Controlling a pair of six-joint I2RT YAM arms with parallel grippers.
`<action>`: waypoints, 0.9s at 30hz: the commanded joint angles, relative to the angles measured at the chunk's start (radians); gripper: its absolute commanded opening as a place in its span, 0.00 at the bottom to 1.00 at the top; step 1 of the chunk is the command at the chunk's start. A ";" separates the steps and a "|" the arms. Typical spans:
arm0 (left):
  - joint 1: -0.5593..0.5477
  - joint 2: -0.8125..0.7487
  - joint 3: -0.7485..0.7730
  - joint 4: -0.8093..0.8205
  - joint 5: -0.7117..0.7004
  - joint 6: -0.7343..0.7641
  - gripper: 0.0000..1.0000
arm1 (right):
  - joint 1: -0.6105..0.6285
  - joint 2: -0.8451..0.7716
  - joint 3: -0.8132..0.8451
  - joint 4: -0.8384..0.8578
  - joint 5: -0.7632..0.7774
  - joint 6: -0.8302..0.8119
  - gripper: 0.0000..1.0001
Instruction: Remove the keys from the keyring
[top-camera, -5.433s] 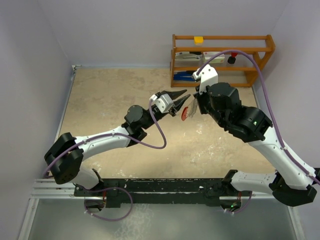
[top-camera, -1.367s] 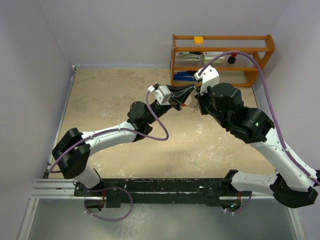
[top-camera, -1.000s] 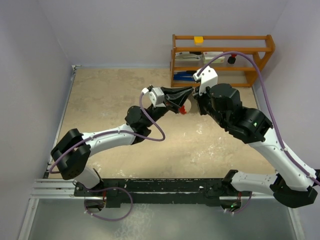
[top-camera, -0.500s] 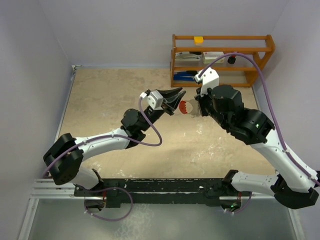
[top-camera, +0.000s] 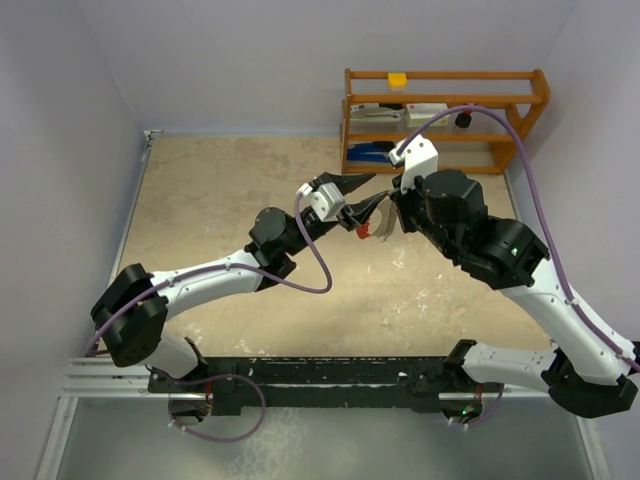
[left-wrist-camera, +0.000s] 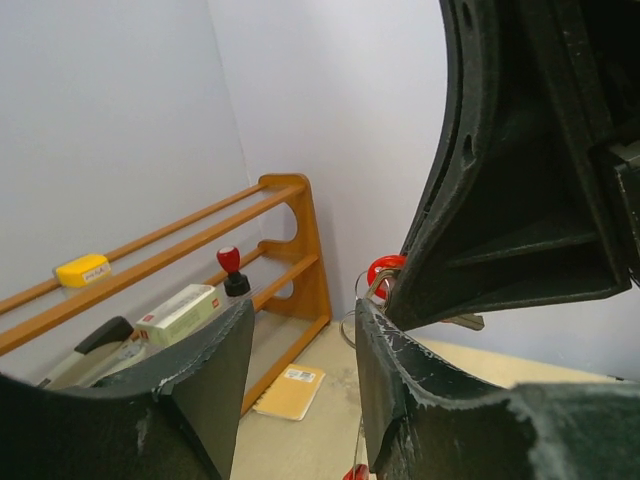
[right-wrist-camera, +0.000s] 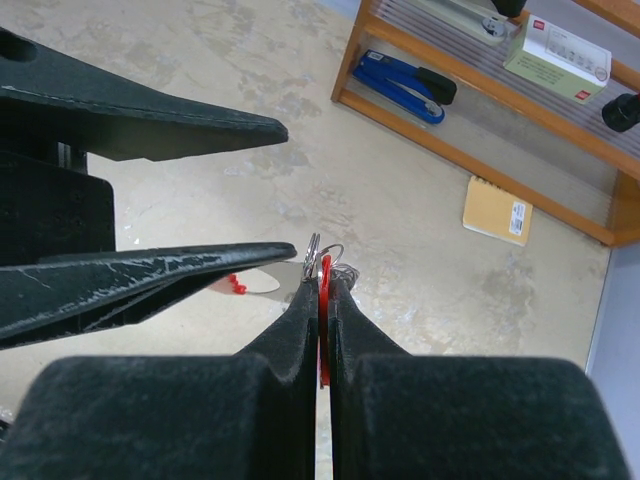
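**Right gripper** (right-wrist-camera: 321, 270): the fingers are pressed fully together on the red-and-white crescent-shaped keyring (right-wrist-camera: 323, 330). The keyring is seen edge-on between the pads. Its thin silvery metal rings (right-wrist-camera: 320, 250) are carried just beyond the fingertips.

**Left gripper** (top-camera: 378, 187): the jaws are parted about halfway and nothing is held between them. It is pointed at the right gripper. The tip of its lower finger (right-wrist-camera: 150, 285) is set just beside the rings; contact cannot be told.

**Key** (right-wrist-camera: 240, 285): a tiny silvery piece with a bright red head is seen just under that lower finger, ahead of the right gripper's tips. Whether it hangs from the rings cannot be told.

**Surroundings:** a beige speckled tabletop (top-camera: 230, 200) is seen below both grippers, and an orange wooden rack (top-camera: 440, 75) beyond them.
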 joint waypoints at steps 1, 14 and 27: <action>-0.004 0.021 0.065 -0.024 0.057 0.050 0.43 | 0.004 -0.006 0.036 0.027 0.008 -0.007 0.00; -0.004 0.039 0.072 -0.082 0.031 0.122 0.44 | 0.004 0.000 0.043 0.025 0.006 -0.007 0.00; -0.004 0.074 0.093 -0.018 0.166 0.076 0.38 | 0.004 0.010 0.045 0.025 -0.001 -0.009 0.00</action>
